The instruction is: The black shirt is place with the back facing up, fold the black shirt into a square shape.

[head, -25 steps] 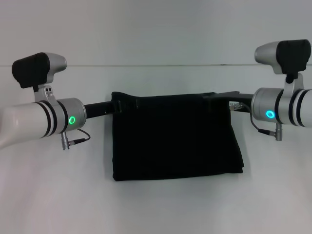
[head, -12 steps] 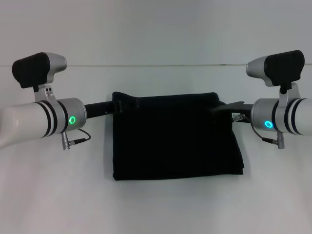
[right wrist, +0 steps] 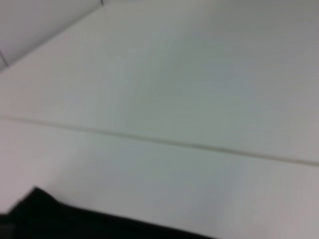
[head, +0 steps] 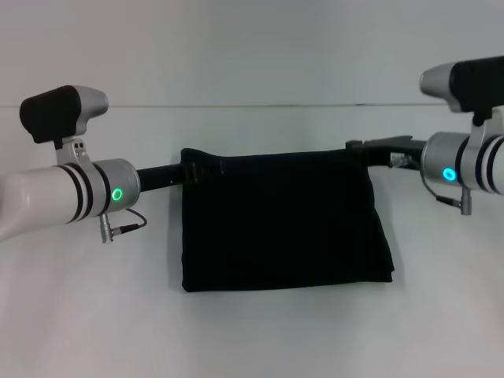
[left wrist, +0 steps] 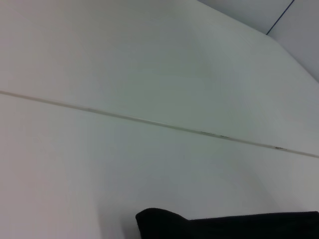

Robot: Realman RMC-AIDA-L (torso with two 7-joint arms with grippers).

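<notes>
The black shirt (head: 283,220) lies folded into a near-square block in the middle of the white table. My left gripper (head: 191,169) is at the shirt's far left corner, shut on the cloth, and the corner bulges up a little there. That corner also shows in the left wrist view (left wrist: 159,221). My right gripper (head: 358,147) is open and empty, just off the shirt's far right corner and slightly raised. A dark edge of the shirt shows in the right wrist view (right wrist: 55,219).
The white table (head: 252,339) runs to a back edge (head: 252,105) against a pale wall. Both forearms reach in from the sides at the height of the shirt's far edge.
My right gripper has let go of the shirt's far right corner and moved up and outward to the right. The left arm and the shirt have not moved.
</notes>
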